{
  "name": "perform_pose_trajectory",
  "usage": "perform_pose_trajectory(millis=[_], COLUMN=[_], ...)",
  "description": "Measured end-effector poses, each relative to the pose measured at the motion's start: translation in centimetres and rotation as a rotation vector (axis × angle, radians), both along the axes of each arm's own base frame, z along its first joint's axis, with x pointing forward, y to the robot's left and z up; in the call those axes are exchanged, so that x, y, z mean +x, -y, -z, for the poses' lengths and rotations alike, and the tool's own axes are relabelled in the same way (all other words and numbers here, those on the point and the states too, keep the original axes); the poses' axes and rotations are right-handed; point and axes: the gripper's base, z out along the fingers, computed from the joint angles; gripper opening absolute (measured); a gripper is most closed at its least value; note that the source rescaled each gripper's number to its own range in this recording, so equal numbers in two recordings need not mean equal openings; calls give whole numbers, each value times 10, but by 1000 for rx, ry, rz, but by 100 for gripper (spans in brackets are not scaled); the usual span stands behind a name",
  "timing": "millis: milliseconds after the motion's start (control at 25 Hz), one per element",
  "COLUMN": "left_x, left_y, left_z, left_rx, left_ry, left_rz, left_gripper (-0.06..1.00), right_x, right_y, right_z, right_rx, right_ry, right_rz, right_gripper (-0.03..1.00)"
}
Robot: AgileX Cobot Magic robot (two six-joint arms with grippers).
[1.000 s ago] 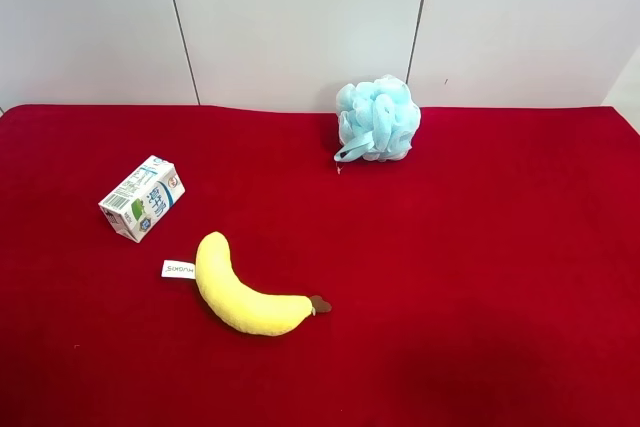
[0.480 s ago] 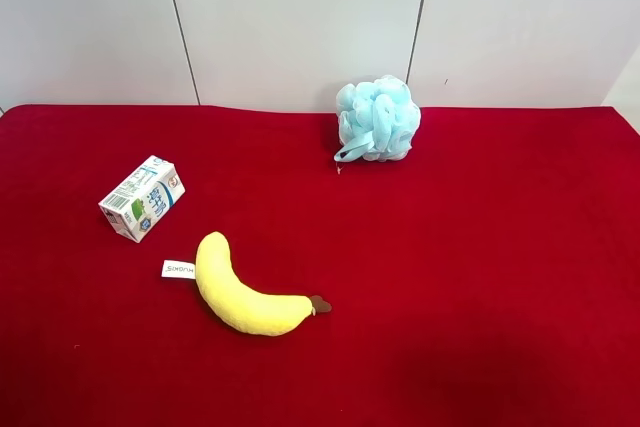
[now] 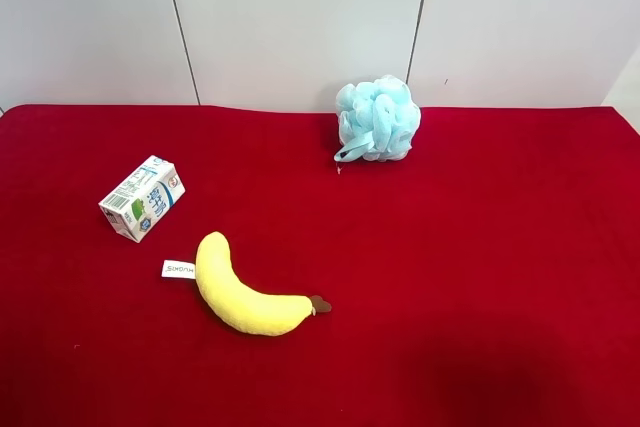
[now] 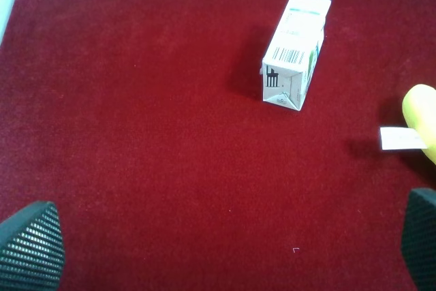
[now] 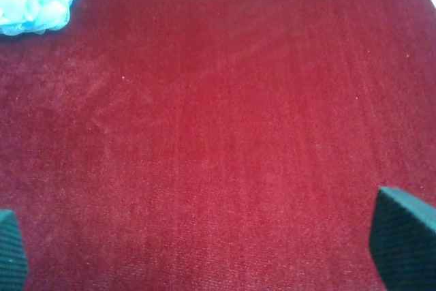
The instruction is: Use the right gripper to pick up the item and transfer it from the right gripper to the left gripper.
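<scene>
Ext. high cam: I see a red velvety table cloth point(image 3: 480, 277) w/ three objects on it, no arm in this view. Small white drink carton w/ blue and green print point(image 3: 141, 197) lies on its side toward the view's left, clear of everything. Yellow plush banana point(image 3: 245, 290) w/ a white sewn tag point(image 3: 178, 269) lies near the carton, lower in the view, not touching it. Pale blue mesh bath puff point(image 3: 377, 119) sits at the far edge of the cloth by the grey panelled wall point(image 3: 300, 17), well apart from carton and banana.

R wrist cam: right gripper point(image 5: 211, 253) is spread wide; only the two dark fingertips point(image 5: 403, 236) show at the frame corners, nothing between them but bare red cloth. A bit of the puff point(image 5: 34, 5) shows at one corner. Carton not visible here, so it lies outside this gripper's view, not between or beside the fingers.

L wrist cam: left gripper point(image 4: 228, 240) also spread wide, ribbed dark tips point(image 4: 30, 243) at the frame corners, empty. Carton point(image 4: 294, 52) lies ahead of this gripper, barcode end facing the cam, resting on the cloth, well apart from both tips. Banana end point(image 4: 422, 117) and tag point(image 4: 402, 138) show at the frame edge, near the carton, w/ a gap.

Carton untouched by either gripper.
</scene>
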Motion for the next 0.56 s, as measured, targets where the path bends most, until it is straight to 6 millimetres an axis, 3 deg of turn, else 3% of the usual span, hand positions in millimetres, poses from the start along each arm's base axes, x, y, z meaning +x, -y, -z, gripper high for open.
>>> perform_pose_trajectory(millis=[560], left_x=[0], left_y=[0], left_z=[0], left_rx=[0], left_ry=[0], left_rz=[0], left_gripper=[100], right_x=[0], right_y=[0], right_z=[0], right_rx=[0], right_ry=[0], right_rz=[0], right_gripper=[99])
